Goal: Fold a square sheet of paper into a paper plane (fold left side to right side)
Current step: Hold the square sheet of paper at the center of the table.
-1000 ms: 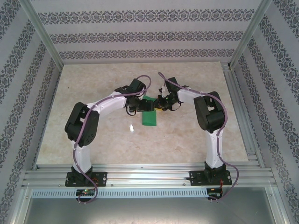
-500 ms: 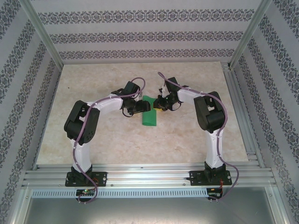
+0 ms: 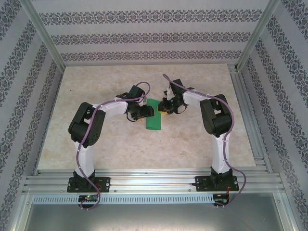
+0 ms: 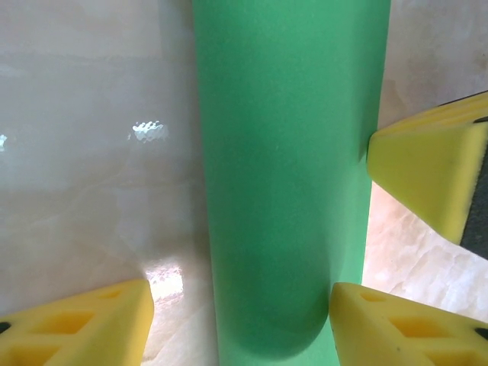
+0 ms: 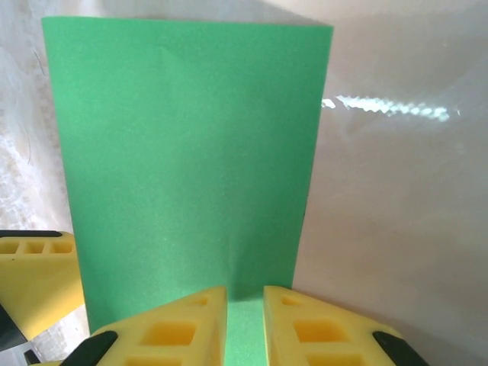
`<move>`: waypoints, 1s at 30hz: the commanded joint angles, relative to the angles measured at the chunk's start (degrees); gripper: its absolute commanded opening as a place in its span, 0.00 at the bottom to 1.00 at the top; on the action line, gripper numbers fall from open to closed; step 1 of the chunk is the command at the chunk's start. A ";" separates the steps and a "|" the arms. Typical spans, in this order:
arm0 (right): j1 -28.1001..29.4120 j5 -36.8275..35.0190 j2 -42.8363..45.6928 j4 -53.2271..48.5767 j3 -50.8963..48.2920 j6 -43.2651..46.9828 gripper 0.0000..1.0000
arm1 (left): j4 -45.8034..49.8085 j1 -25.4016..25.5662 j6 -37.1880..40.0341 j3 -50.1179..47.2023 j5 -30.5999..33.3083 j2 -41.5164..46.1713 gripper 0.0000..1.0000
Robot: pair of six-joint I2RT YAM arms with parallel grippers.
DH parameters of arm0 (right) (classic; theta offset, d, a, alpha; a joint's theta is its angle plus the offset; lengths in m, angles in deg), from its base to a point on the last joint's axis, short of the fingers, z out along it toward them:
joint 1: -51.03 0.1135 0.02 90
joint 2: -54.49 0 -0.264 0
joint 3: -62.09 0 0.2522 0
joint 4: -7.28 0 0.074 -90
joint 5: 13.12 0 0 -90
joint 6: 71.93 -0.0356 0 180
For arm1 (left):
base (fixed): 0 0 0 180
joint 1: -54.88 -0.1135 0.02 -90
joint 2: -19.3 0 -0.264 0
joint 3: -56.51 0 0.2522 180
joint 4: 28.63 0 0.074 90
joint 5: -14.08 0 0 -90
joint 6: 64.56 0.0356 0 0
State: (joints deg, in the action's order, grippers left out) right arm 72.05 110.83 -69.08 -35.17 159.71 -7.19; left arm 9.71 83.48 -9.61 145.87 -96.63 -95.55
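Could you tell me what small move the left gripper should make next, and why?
Probably press the left gripper down on the rounded fold of the paper to crease it: the fold looks bulged, the open left jaws straddle it, and the right gripper presses on one end.

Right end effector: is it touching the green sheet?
Touching. Right wrist view: the right end effector has both fingertips on the near edge of the square sheet of paper, green showing in the slit between them.

Green square sheet of paper (image 3: pixel 154 118), loosely folded to a narrow strip, between left jaws, end under right jaws.
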 commanded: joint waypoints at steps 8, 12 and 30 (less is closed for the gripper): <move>-0.14 -1.71 2.32 -2.27 3.51 2.01 0.26 | -2.19 0.32 -0.79 0.52 -0.02 -2.82 0.60; -1.05 -2.65 3.92 -2.41 2.28 2.54 0.28 | -2.03 0.62 -0.90 0.85 -0.20 -2.77 0.60; -5.48 -4.61 6.06 0.91 -6.96 2.41 0.29 | 0.92 1.37 0.63 2.67 1.15 -2.87 0.57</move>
State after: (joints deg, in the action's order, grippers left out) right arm 66.38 106.92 -63.33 -35.21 153.13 -5.81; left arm 10.54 83.81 -9.81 147.13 -95.82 -96.36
